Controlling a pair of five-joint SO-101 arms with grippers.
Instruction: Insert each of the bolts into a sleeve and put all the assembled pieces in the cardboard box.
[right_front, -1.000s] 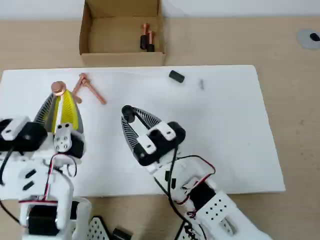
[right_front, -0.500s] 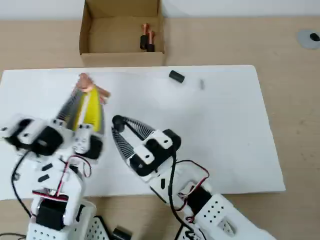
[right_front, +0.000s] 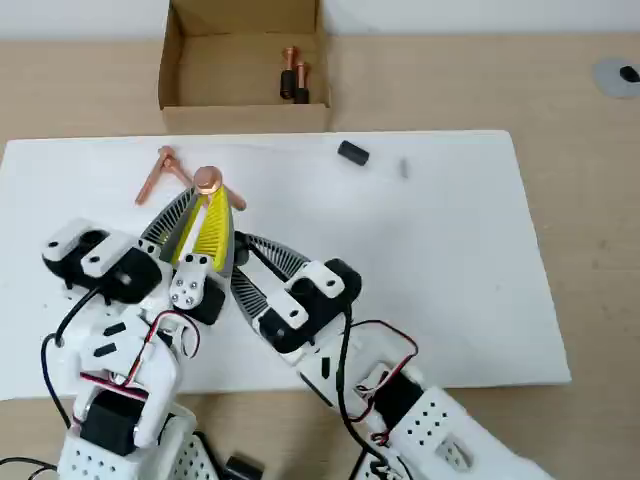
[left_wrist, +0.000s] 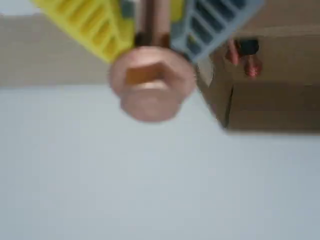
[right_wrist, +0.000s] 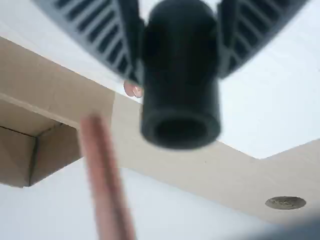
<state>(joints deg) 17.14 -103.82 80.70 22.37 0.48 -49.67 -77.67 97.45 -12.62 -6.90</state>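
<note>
Above the surface (right_front: 450, 250), your left fingers (left_wrist: 85, 20) clench a bolt (left_wrist: 152, 85), right fingers (right_wrist: 95, 25) clench a sleeve (right_wrist: 180, 80); misaligned axes could jam the shank at the bore, or dislodge either

The cardboard box (right_front: 171, 72) stands on the table (right_front: 585, 210) at the upper left of the high view, behind the mat (right_front: 450, 280). Two assembled pieces (right_front: 294, 76) lie in its right part. On the mat, loose bolts (right_front: 152, 180) lie near the upper-left corner, and a loose sleeve (right_front: 352, 153) lies well to their right. The left gripper (right_front: 206, 198), centre-left, grips the held bolt (right_front: 208, 181) just right of the loose bolts. The right gripper (right_wrist: 180, 40), clamping the held sleeve (right_wrist: 181, 100), sits just to the right, its tip apparently tucked beneath the left gripper.
</note>
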